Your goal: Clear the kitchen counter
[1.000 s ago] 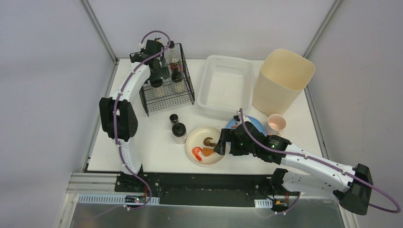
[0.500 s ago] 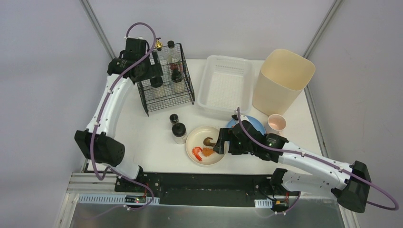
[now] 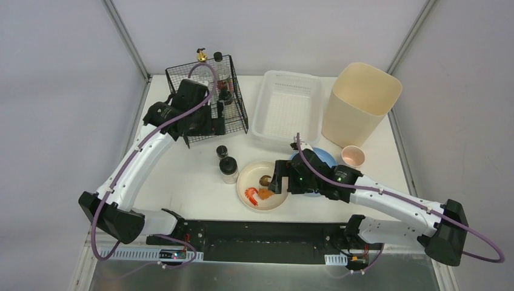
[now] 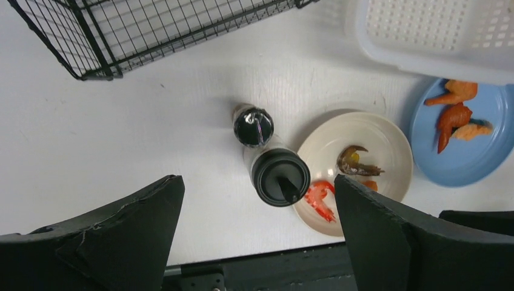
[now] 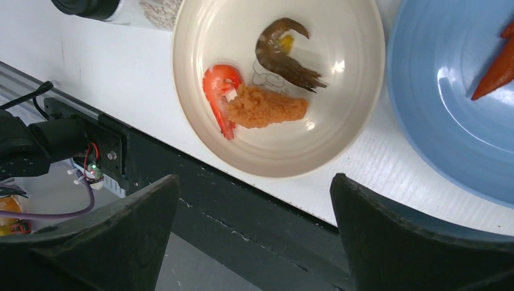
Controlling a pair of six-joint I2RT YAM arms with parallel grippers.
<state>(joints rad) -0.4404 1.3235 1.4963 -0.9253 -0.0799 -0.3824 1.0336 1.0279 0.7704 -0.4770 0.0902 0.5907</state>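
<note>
Top external, left pincer (image 3: 210, 122) withdrawn from rack (image 3: 235, 91)

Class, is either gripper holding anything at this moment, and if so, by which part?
Nothing is held. The left gripper and the right gripper both stand open, with nothing gripped between their fingers.

Built from white tubular links, left arm (image 3: 136, 160) and right arm (image 3: 394, 201) alike, with bulky black joint housings. Strung with purple cable (image 3: 202, 64), clipped in white. Tipped with matte black wedge-shaped fingers (image 4: 121, 236), lower corners of both wrist views.
</note>
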